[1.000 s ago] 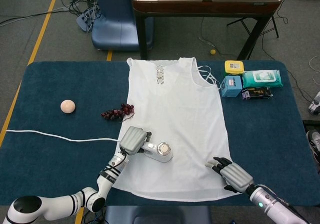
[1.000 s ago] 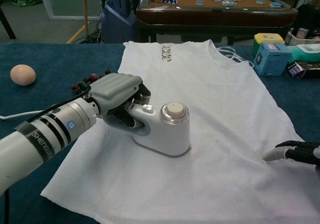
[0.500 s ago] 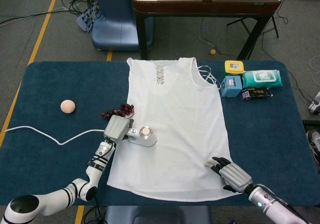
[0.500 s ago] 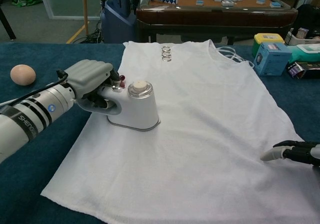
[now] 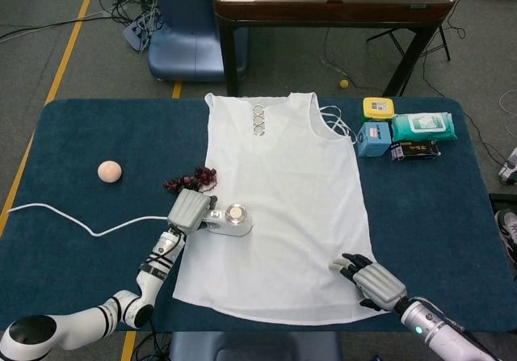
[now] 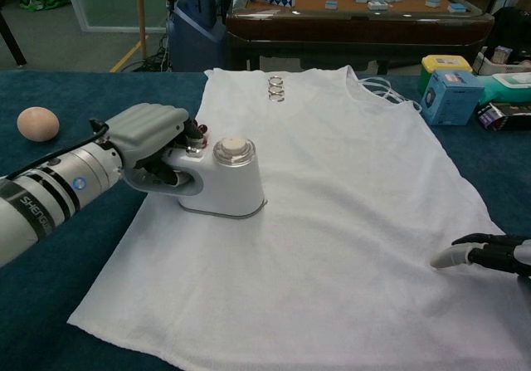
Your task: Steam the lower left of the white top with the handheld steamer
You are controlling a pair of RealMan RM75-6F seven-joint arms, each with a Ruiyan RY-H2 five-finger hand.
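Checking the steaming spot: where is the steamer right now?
The handheld steamer sits on the left edge of the white top, gripped by the left hand, just below the dark berry bunch.

The head view looks steeply down from above the near edge, covering the whole table (image 5: 81, 135). The chest view sits low and close, facing forward. Both share the white top (image 5: 283, 183) (image 6: 332, 188).

In the chest view the right hand (image 6: 489, 255) is cut off at the right edge, only its dark fingers showing, while the left hand (image 6: 149, 143) covers the steamer's (image 6: 222, 180) handle and most of the dark berries (image 6: 194, 130) behind it.
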